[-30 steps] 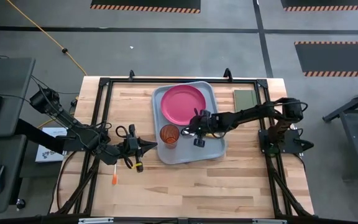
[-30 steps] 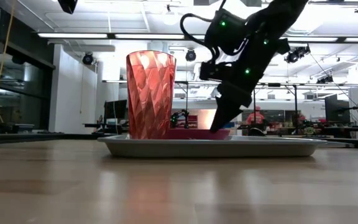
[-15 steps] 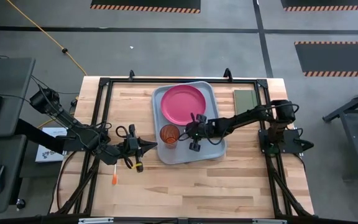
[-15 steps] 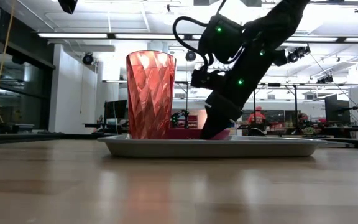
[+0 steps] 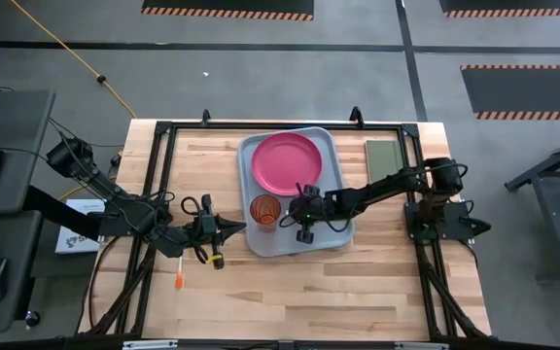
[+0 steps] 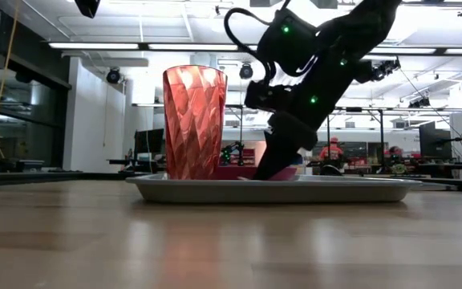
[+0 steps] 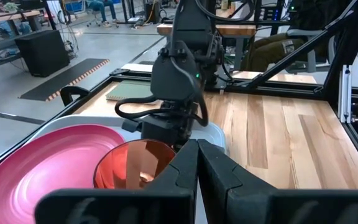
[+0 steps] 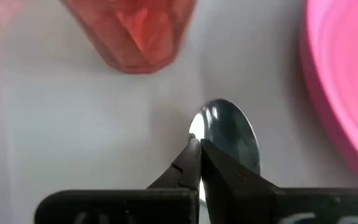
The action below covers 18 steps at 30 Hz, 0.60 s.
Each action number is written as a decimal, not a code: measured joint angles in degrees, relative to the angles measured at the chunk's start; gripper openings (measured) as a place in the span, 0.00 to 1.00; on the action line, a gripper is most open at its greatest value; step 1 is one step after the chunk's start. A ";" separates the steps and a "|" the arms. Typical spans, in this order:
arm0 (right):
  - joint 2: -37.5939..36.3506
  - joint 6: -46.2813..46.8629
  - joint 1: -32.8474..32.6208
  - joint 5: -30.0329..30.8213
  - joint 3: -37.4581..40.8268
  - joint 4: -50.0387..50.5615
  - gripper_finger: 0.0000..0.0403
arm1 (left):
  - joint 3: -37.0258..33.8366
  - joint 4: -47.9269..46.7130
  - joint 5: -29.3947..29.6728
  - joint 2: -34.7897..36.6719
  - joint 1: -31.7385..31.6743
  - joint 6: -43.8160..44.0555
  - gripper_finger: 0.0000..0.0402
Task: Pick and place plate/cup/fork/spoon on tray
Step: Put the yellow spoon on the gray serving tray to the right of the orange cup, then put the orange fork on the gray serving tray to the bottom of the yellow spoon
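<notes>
The grey-blue tray [image 5: 331, 233] lies mid-table. The pink plate [image 5: 286, 162] rests flat on its far half, and the reddish cup [image 5: 264, 210] stands upright on its near left part. My right gripper [image 5: 289, 208] is low over the tray floor just right of the cup, shut and empty over the spoon, whose silver bowl [image 8: 229, 134] sticks out past the fingertips. My left gripper [image 5: 239, 228] is shut and empty beside the tray's left rim. An orange handle, seemingly the fork's [image 5: 179, 281], lies on the table near the left front. My right gripper has its two closed fingertips over the spoon's bowl [image 8: 207, 134], not holding it; the fingers hide the handle. They slant down from the table's right [image 6: 263, 170] and lie along the spoon. The bowl points toward the cup, close to the tray floor; whether it touches, I cannot tell.
A dark green pad [image 5: 384, 154] lies right of the tray at the back. Black frame rails [image 5: 158, 175] run along the table's edges. Bare wood shows along the near side [image 5: 299, 292].
My right gripper has gone down and toward the table's left, closer to the cup; its fingertips now sit behind the tray's rim in the low view.
</notes>
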<state>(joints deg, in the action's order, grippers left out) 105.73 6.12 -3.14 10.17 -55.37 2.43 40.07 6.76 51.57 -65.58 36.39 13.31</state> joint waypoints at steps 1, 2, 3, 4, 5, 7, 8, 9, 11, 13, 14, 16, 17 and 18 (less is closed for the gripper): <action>0.00 0.03 -0.16 -0.04 0.00 -0.30 0.00 | 0.00 0.00 0.01 0.00 0.00 -0.01 0.00; 0.00 -0.03 -0.31 -0.13 0.00 -0.60 0.00 | 0.00 0.01 0.01 0.00 -0.01 -0.01 0.00; 0.00 -0.10 -0.39 -0.08 0.00 -0.71 0.00 | 0.00 0.02 0.02 0.00 -0.01 0.00 0.00; -0.03 -0.12 -0.39 0.28 0.00 -0.68 0.00 | 0.00 0.00 0.00 0.00 0.00 -0.01 0.00; -0.19 -0.12 -0.41 0.55 0.00 -0.36 0.00 | 0.00 0.00 0.00 0.00 0.02 -0.01 0.00; -1.15 -1.07 -0.37 1.03 0.00 1.12 0.00 | 0.00 0.02 0.00 0.00 0.01 0.02 0.00; -2.03 -1.85 -0.36 1.54 0.00 1.93 0.00 | 0.00 0.00 0.01 0.00 -0.01 0.00 0.00; -3.23 -2.28 -0.36 2.15 0.00 3.04 0.00 | 0.00 0.00 0.00 0.00 0.02 0.02 0.00; -5.96 -3.47 -0.36 3.88 0.00 5.82 0.00 | 0.00 -0.02 -0.30 0.00 0.04 0.02 0.00; -9.10 -3.57 -0.36 5.08 0.00 9.18 0.00 | 0.00 -0.07 -1.85 0.00 0.04 0.02 0.00; -10.64 -3.51 -0.36 5.71 0.00 10.86 0.00 | 0.00 -0.04 -2.78 0.00 0.04 0.02 0.00; -13.45 -3.25 -0.55 6.26 -0.02 13.67 0.00 | 0.00 -0.04 -4.31 0.00 0.04 0.02 0.00; -14.73 -3.04 -0.79 6.30 -0.02 15.54 0.00 | 0.00 -0.06 -4.75 0.00 0.04 0.02 0.00; -15.78 -2.58 -1.19 6.43 -0.02 16.63 0.00 | 0.00 -0.06 -4.94 0.00 0.04 0.02 0.00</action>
<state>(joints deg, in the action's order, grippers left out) 89.95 3.54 -4.33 16.60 -55.40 19.06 40.07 6.71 46.63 -65.58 36.42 13.32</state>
